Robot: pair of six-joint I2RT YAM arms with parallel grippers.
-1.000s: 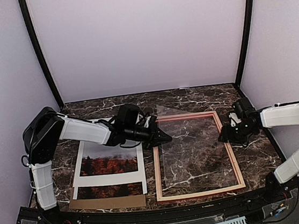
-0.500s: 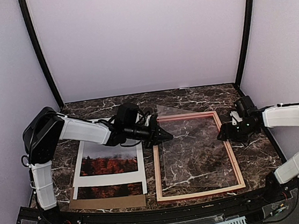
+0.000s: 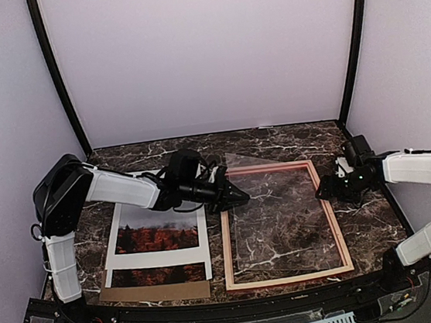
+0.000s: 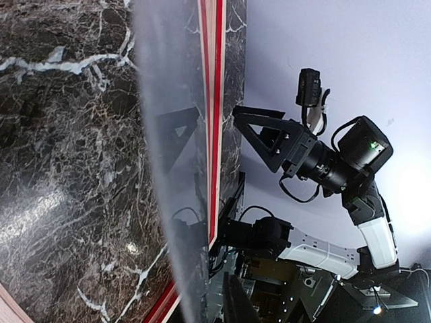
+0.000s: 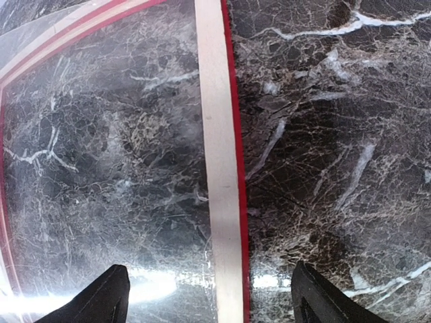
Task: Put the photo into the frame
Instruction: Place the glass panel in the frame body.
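The frame (image 3: pixel 336 225) lies face down on the marble table, pale wood back up; its red edge shows in the left wrist view (image 4: pixel 217 101). A clear sheet (image 3: pixel 273 221) rests in it, its far left corner raised. My left gripper (image 3: pixel 235 198) is at the sheet's left edge and looks shut on it; in the left wrist view the sheet (image 4: pixel 172 134) runs down to my gripper (image 4: pixel 215 309). The photo (image 3: pixel 158 236) lies to the left under a white mat (image 3: pixel 119 239). My right gripper (image 3: pixel 325 191) is open, its jaws either side of the frame's right rail (image 5: pixel 219 168), just above it.
A brown backing board (image 3: pixel 156 292) lies under the mat and photo, its near edge showing. Black corner posts (image 3: pixel 58 78) and pale walls close in the table on three sides. The right arm (image 4: pixel 323 161) shows in the left wrist view.
My right gripper has drawn slightly right and back from the frame's right rail, still open. My left gripper and the tilted sheet have barely moved.
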